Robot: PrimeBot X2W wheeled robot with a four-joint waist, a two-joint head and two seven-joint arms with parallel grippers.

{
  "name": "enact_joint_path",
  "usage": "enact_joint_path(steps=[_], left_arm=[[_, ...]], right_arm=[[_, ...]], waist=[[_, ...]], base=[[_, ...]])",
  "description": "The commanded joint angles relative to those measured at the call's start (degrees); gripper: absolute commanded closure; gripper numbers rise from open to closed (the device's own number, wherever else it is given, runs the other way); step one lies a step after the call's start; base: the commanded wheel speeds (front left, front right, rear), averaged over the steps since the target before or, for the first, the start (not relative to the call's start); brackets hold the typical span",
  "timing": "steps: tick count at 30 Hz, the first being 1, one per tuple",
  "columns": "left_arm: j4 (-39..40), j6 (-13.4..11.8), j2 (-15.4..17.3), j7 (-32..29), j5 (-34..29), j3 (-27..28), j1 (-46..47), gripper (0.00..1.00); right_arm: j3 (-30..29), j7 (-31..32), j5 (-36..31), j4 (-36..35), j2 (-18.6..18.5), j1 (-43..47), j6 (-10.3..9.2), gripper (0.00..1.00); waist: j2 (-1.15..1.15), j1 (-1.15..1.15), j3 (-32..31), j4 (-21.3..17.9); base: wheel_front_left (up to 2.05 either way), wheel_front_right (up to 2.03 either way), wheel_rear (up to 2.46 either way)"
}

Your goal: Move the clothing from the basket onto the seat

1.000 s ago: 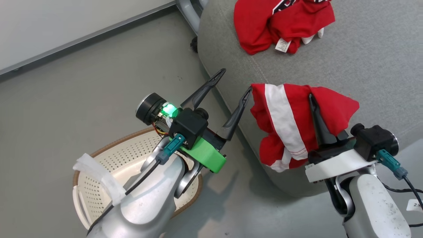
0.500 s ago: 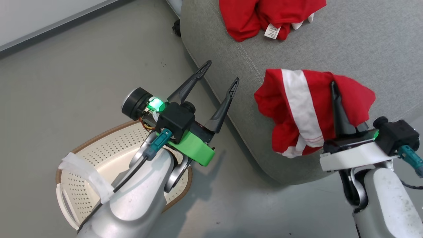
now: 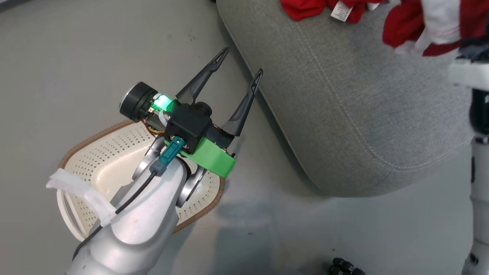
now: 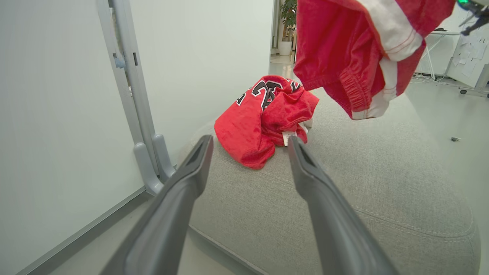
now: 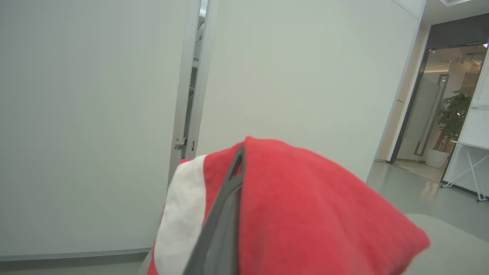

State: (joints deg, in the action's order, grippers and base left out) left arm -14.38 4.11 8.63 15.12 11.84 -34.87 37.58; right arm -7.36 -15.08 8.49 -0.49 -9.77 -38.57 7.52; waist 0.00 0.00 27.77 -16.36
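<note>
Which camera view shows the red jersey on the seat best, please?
The left wrist view: the jersey lies crumpled on the seat, numbers and tag visible. The head view catches its edge and tag at the top. The right wrist view faces a wall behind the other red garment.

Jersey: bright red, black numbers edged in white. Tag: white, with print too small to read.
Shorts: same red, with a broad white stripe crossed by thin red stitch lines and white trim at the hem.
Seat: light grey woven fabric, paler stitched seam.
Basket: cream-white, rows of small holes, brown woven-look rim.
Floor: plain grey, perhaps faintly greenish.
Left gripper: dark grey fingers, black block, bright green base, green light.
Wall: off-white.
</note>
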Motion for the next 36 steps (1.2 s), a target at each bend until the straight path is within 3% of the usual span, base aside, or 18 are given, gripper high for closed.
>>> enact_joint_path(steps=[1, 12, 18, 26, 36], left_arm=[[0.06, -0.17, 0.69, -0.07, -0.49, 0.19, 1.17, 0.0], [0.45, -0.06, 0.43, -0.06, -1.56, -0.6, 5.06, 0.0], [0.61, -0.24, 0.13, -0.01, -1.93, -0.76, 6.74, 0.0], [0.34, -0.45, 0.36, 0.06, -1.93, -0.85, 7.39, 0.0], [0.25, -0.57, -0.12, 0.08, -1.6, -0.85, 7.19, 0.0]], right_arm=[[-0.64, -0.12, 0.06, 0.34, -0.8, -2.67, -0.06, 1.0], [-5.92, -0.09, -0.85, 9.93, -8.41, -23.95, -0.06, 1.0], [-7.33, -0.08, -0.99, 18.78, -10.34, -29.85, -0.06, 1.0], [-7.06, -0.09, -1.79, 32.52, -9.18, -30.49, -0.06, 1.0], [-5.8, -0.08, -0.36, 34.65, -7.42, -21.92, -0.06, 1.0]], waist=[[0.0, 0.0, 4.09, 1.26], [0.0, 0.0, 13.17, 3.6], [0.0, 0.0, 16.59, 5.31], [0.0, 0.0, 18.99, 6.33], [0.0, 0.0, 17.78, 6.44]], base=[[0.0, 0.0, 0.0], [0.0, 0.0, 0.0], [0.0, 0.0, 0.0], [0.0, 0.0, 0.0], [0.0, 0.0, 0.0]])
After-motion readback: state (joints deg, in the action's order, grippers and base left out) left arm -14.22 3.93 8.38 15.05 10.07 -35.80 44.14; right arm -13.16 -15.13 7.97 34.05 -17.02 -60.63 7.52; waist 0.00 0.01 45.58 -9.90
